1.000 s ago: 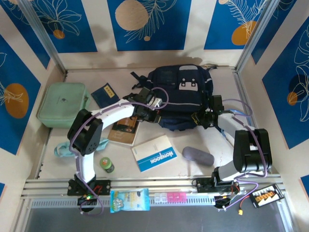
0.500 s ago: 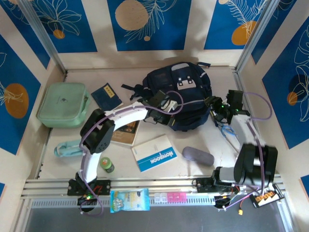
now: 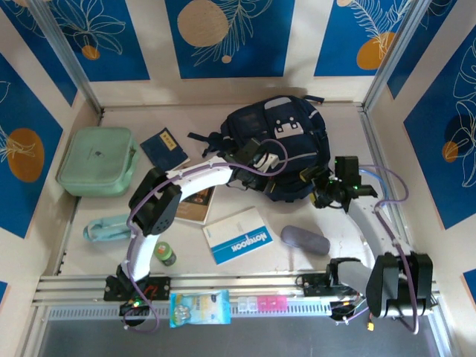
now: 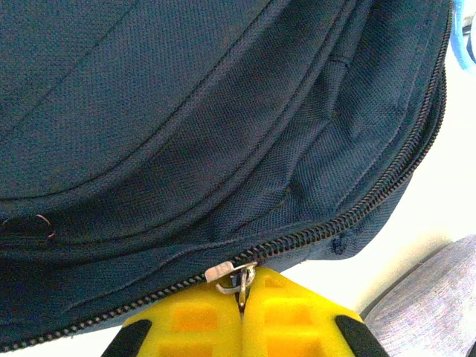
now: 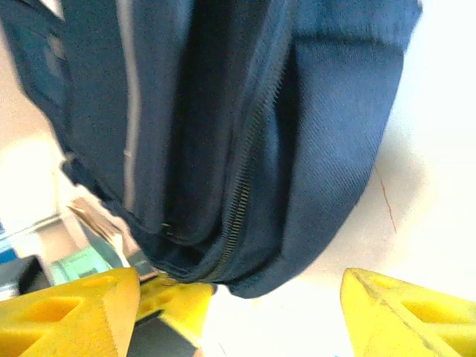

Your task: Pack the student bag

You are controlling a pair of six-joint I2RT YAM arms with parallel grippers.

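I see the bag (image 3: 279, 141) lying at the back centre of the desk (image 3: 343, 130), patch side up. My left end effector (image 4: 242, 316) is pinched narrow on the zip pull (image 4: 236, 274) at the bag's near edge. My right end effector (image 5: 238, 312) stands wide with nothing between its fingers, just beside the bag's right near corner. A notebook (image 3: 238, 236) and a grey case (image 3: 304, 239) lie nearer the arm bases.

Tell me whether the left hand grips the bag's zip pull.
Yes, the left hand is shut on the metal zip pull of the student bag.
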